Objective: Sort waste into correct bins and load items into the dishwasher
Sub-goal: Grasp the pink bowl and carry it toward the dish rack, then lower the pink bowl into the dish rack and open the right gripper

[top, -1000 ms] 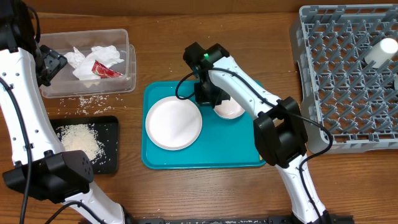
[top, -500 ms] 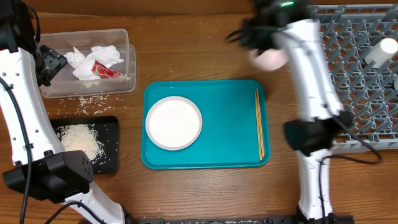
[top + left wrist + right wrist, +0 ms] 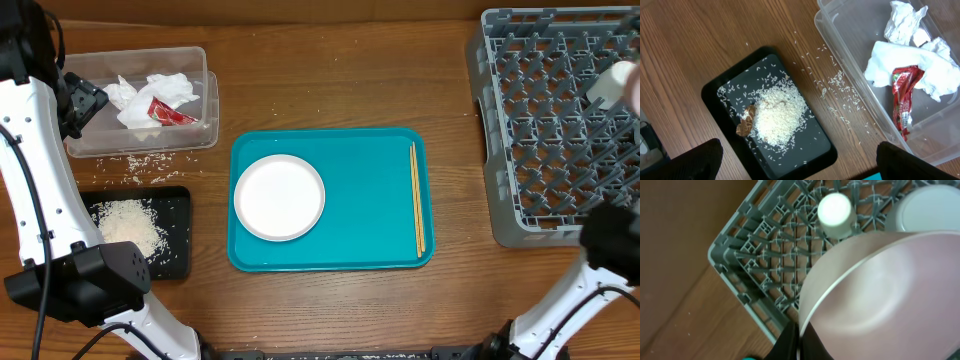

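My right gripper [image 3: 799, 341] is shut on the rim of a small pink bowl [image 3: 880, 295], held tilted above the grey dishwasher rack [image 3: 765, 245]. A white cup [image 3: 834, 210] and another bowl [image 3: 930, 207] stand in the rack [image 3: 545, 120]. On the teal tray [image 3: 365, 200] lie a round white plate [image 3: 279, 196] and a pair of chopsticks [image 3: 417, 210]. My left gripper [image 3: 801, 169] hangs open with nothing in it above the black tray [image 3: 732, 90] of rice [image 3: 777, 115] and a brown scrap [image 3: 746, 121]. The clear tub [image 3: 850, 30] holds tissue [image 3: 900, 65] and a red wrapper [image 3: 902, 95].
Loose rice grains [image 3: 140, 162] are scattered on the wooden table between the clear tub [image 3: 140, 142] and the black tray [image 3: 180, 230]. The right arm's base [image 3: 612, 240] stands at the bottom edge, below the rack.
My right gripper lifted the small bowl off the teal tray and swung it right, over the rack and out of the overhead view. The chopsticks now show. The left arm stayed still.
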Action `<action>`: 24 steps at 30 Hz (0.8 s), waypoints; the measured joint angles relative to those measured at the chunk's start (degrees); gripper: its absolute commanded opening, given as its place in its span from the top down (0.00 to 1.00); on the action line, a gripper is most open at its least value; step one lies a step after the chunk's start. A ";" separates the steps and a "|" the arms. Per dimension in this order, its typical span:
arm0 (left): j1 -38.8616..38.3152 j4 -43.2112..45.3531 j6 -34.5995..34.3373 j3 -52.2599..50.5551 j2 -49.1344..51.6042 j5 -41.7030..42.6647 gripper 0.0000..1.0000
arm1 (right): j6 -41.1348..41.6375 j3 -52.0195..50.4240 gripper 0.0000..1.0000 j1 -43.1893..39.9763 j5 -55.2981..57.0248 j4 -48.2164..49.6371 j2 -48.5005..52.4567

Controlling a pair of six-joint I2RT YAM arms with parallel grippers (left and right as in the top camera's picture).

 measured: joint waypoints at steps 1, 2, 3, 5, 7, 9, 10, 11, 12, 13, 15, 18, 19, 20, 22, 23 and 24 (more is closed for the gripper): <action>-0.02 0.00 0.00 0.00 0.00 0.00 0.00 | -1.20 -1.68 0.96 -1.29 -2.03 1.31 0.00; -0.02 0.00 0.00 0.00 0.00 0.00 0.00 | -2.45 -3.65 0.96 -2.78 -4.44 2.86 0.00; -0.02 0.00 0.00 0.00 0.00 0.00 0.00 | -3.45 -5.70 0.96 -4.02 -6.95 4.55 0.00; -0.02 0.00 0.00 0.00 0.00 0.00 0.00 | -5.95 -10.62 0.96 -6.64 -13.90 9.57 0.00; -0.02 0.00 0.00 0.00 0.00 0.00 0.00 | -8.48 -15.13 0.96 -8.72 -21.07 14.10 0.02; -0.02 0.00 0.00 0.00 0.00 0.02 0.00 | -10.56 -20.06 0.96 -10.47 -29.40 20.13 0.02; -0.02 0.00 0.00 0.00 0.00 -0.02 0.00 | -11.58 -22.99 0.96 -11.39 -34.21 22.95 0.04; -0.02 0.00 0.00 0.00 0.00 0.00 0.00 | -11.98 -25.24 0.96 -11.85 -37.66 25.38 0.11; -0.02 0.00 0.00 0.00 0.00 0.00 0.00 | -12.39 -27.30 0.96 -12.15 -40.63 28.83 0.02; -0.02 0.00 0.00 0.00 0.00 0.00 0.00 | -12.76 -29.81 0.96 -12.44 -44.28 32.61 0.02; -0.02 0.00 0.00 0.00 0.02 0.00 0.00 | -12.87 -35.54 0.96 -12.76 -51.39 38.25 0.04; -0.02 -0.02 0.00 0.00 0.00 0.00 0.00 | -12.07 -40.11 0.96 -12.81 -55.04 40.87 0.04; -0.02 0.02 0.00 0.00 0.02 0.00 0.00 | -11.87 -41.24 0.96 -12.79 -55.39 40.85 0.04; -0.02 0.00 0.00 0.00 0.02 0.00 0.00 | -11.65 -42.34 0.96 -12.79 -55.32 40.70 0.04; -0.02 0.00 0.00 0.00 0.00 0.00 0.00 | -11.47 -44.22 0.96 -12.81 -54.64 40.41 0.04; -0.02 0.00 0.00 0.00 0.02 0.00 0.00 | -11.50 -45.00 0.96 -12.81 -54.10 40.41 0.04; -0.02 0.00 0.00 0.00 0.02 0.00 0.00 | -11.52 -45.75 0.96 -12.85 -53.46 40.52 0.04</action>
